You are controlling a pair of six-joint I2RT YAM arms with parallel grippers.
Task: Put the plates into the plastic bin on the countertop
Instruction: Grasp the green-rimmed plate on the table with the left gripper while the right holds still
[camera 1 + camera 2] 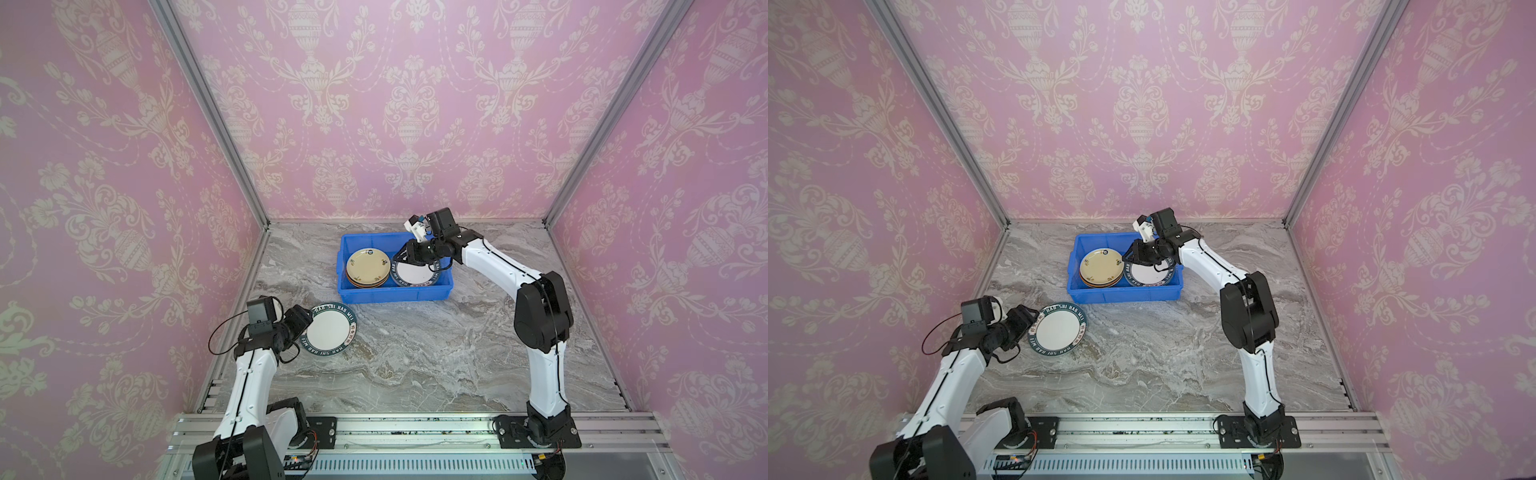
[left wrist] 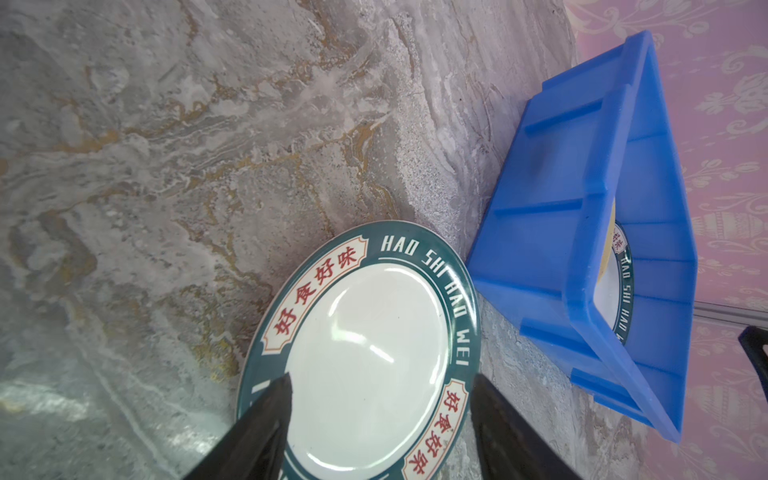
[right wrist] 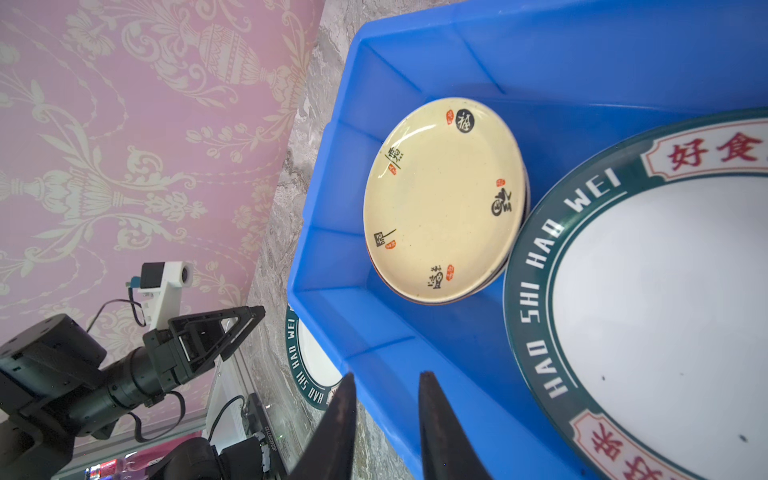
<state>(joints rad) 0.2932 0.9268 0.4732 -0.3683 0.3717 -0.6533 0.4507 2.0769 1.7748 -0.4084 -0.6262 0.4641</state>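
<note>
The left gripper (image 2: 382,376) stood spread across the rim of a lettered plate (image 1: 331,330), which lay on the desk (image 1: 436,353) near the blue bin (image 1: 395,294); whether a finger touched it was hard to tell. Inside the bin, a cream plate (image 1: 368,264) topped a stack beside a second lettered plate (image 1: 415,275). Over that one hung the right gripper (image 3: 386,376), jaws slightly apart, holding nothing.

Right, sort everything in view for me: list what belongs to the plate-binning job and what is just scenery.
Part of the job: lettered plate on the countertop, by the open left gripper; blue bin; cream plate topping the stack inside it; second lettered plate in the bin, under the right gripper.

Just there: pink wallpaper; aluminium frame posts; front mounting rail.
</note>
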